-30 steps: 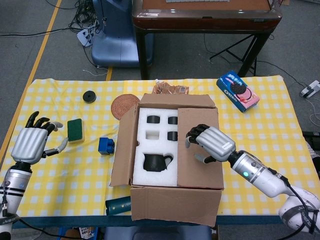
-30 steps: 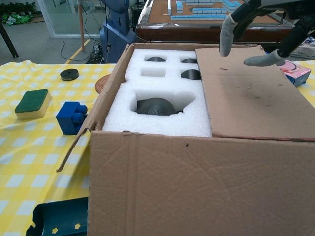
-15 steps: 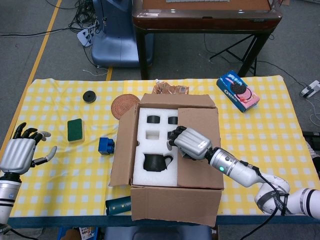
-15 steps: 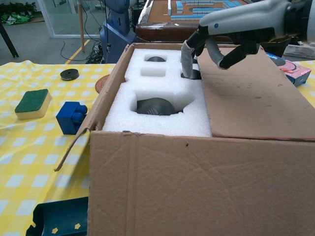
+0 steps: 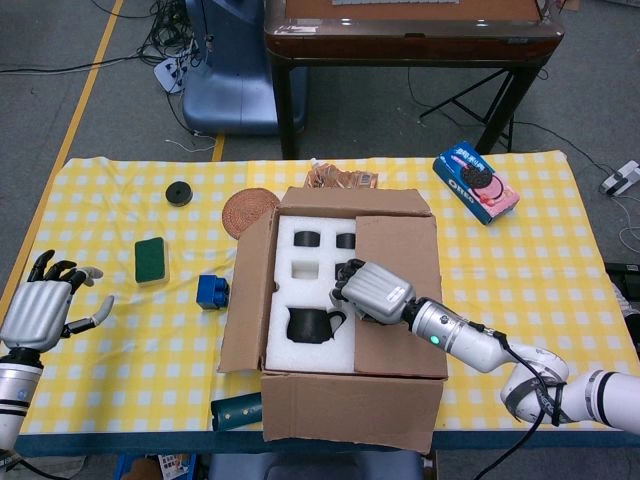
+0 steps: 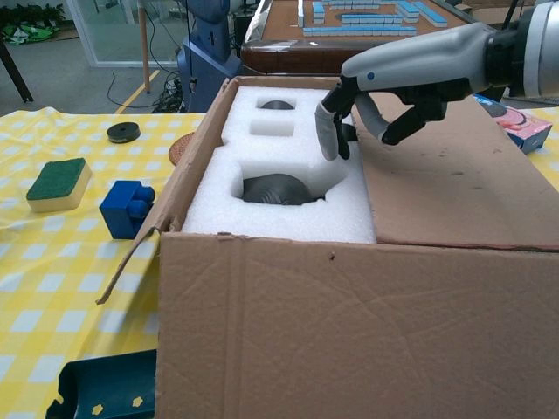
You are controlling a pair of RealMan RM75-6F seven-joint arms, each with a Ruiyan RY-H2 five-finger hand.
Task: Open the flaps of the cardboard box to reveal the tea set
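Box [image 5: 340,400] flap [image 5: 398,290] on the right lies closed; my right hand [image 5: 372,292] hovers at its inner edge, fingers [image 6: 330,135] curled, holding nothing. My left hand [image 5: 40,310] rests spread, empty.

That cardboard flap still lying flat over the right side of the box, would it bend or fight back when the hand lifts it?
The closed flap looks like thin corrugated card, so probably light and fairly stiff. It would likely hinge at its fold, as the left flap has. The right hand hovers at its inner edge.
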